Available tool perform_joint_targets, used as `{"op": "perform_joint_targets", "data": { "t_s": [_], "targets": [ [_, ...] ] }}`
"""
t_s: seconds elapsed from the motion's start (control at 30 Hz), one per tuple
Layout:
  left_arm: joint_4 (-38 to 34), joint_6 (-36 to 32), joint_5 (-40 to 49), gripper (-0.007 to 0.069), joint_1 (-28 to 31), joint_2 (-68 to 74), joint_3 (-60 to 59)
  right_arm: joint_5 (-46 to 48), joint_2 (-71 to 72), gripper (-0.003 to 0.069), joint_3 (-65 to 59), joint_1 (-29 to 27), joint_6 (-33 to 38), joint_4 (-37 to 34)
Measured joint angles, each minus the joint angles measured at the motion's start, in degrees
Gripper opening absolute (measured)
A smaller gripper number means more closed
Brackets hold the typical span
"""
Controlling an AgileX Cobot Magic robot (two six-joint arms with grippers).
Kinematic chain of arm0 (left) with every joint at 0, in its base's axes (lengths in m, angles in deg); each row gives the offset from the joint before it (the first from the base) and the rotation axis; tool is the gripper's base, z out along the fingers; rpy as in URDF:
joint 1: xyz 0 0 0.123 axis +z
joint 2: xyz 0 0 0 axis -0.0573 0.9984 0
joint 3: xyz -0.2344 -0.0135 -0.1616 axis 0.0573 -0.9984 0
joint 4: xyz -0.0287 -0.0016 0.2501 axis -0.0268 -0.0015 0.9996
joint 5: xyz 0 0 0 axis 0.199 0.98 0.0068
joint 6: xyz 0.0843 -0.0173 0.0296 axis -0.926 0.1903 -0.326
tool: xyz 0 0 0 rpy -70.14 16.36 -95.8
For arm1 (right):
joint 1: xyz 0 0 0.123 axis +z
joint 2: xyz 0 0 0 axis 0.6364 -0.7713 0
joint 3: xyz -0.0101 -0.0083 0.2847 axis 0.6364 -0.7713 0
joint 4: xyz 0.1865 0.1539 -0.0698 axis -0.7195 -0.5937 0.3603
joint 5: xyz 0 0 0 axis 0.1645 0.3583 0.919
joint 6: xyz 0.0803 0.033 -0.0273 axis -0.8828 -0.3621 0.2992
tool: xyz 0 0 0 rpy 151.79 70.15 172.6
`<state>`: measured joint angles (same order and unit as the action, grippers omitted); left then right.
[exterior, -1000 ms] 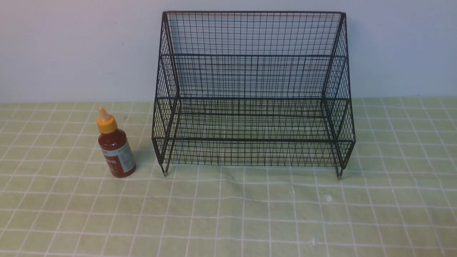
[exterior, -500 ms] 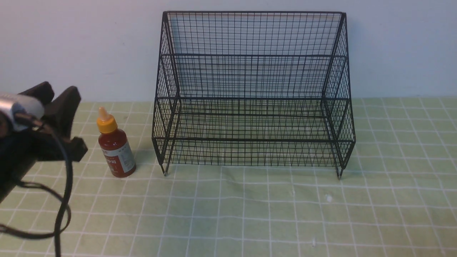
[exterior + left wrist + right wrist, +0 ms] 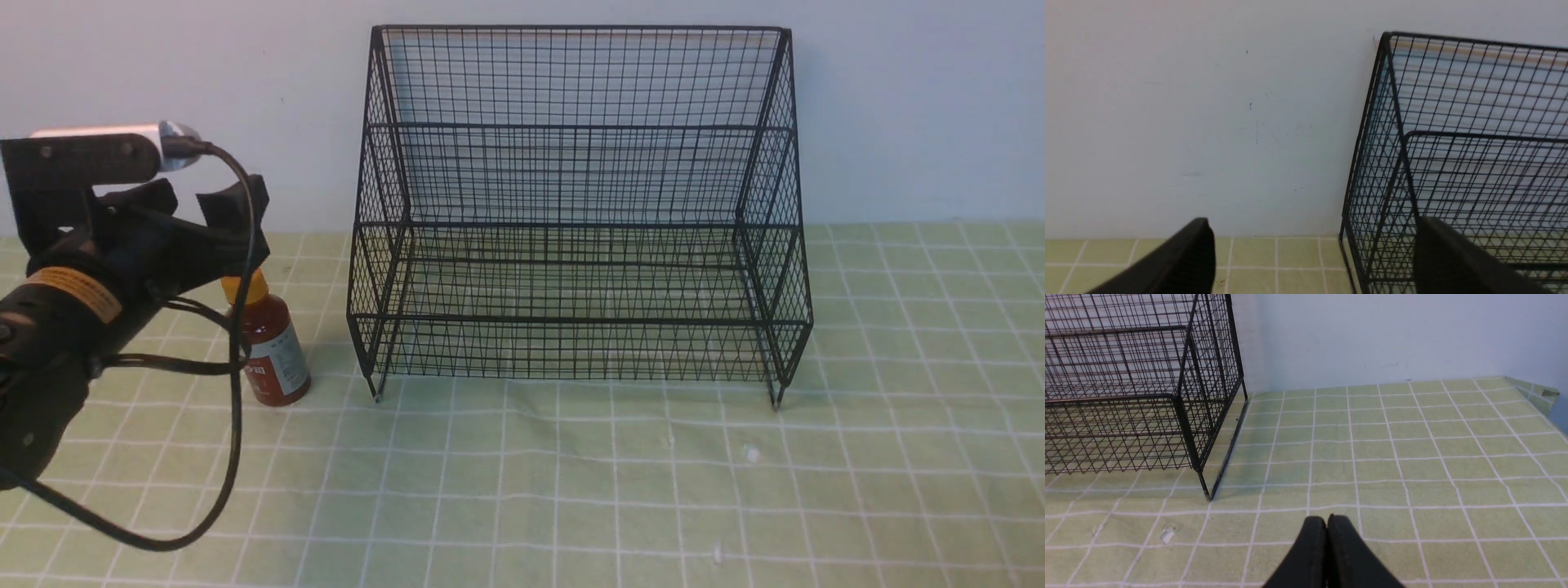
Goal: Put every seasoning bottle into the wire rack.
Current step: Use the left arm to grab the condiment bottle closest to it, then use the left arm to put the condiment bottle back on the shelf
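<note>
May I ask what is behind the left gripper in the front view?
The seasoning bottle stands there on the cloth: its red body and label show, but the left gripper covers its nozzle tip.

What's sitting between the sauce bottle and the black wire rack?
Nothing but bare green checked cloth lies between the seasoning bottle and the wire rack; the front view shows it.

We logged a black wire rack (image 3: pixel 575 212). The seasoning bottle (image 3: pixel 265 320) was dark red with a yellow-orange cap (image 3: pixel 257 290) and a white-and-red label (image 3: pixel 282 367). The tablecloth (image 3: pixel 571 490) was pale green with a white grid, the wall (image 3: pixel 204 73) grey-blue, the left gripper (image 3: pixel 200 202) black and its sticker (image 3: pixel 75 294) yellow.
</note>
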<state>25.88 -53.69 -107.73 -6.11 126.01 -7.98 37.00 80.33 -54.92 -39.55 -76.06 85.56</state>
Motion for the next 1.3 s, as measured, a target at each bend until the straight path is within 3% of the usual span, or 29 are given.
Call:
{"op": "perform_joint_targets", "data": {
  "t_s": [0.13, 0.4, 0.5, 0.63, 0.8, 1.03, 1.13, 1.3],
  "targets": [
    [-3.81, -1.19, -0.8, 0.058, 0.0, 6.21, 2.98, 0.0, 0.0, -0.0015, 0.0, 0.0, 0.0, 0.0],
    [-4.26, -1.3, -1.63, 0.0521, 0.0, 12.88, 3.88, 0.0, 0.0, -0.0015, 0.0, 0.0, 0.0, 0.0],
    [-4.26, -1.37, -1.67, 0.0451, 0.0, 14.93, 3.88, 0.0, 0.0, -0.0015, 0.0, 0.0, 0.0, 0.0],
    [-3.19, -1.67, -1.53, 0.0262, 0.0, 16.14, 3.88, 0.0, 0.0, -0.0015, 0.0, 0.0, 0.0, 0.0],
    [1.3, -1.67, 2.56, 0.0266, 0.0, 13.61, 3.89, 0.0, 0.0, -0.0015, 0.0, 0.0, 0.0, 0.0],
    [5.38, -1.19, 15.43, 0.0266, 0.0, -0.59, 8.55, 0.0, 0.0, -0.0015, 0.0, 0.0, 0.0, 0.0],
    [8.86, 3.11, 21.14, 0.0266, -0.65, -8.59, 13.86, 0.0, 0.0, -0.0015, 0.0, 0.0, 0.0, 0.0],
    [14.36, 10.8, 20.05, 0.0266, -4.27, -12.17, 16.8, 0.0, 0.0, -0.0015, 0.0, 0.0, 0.0, 0.0]
  ]
}}
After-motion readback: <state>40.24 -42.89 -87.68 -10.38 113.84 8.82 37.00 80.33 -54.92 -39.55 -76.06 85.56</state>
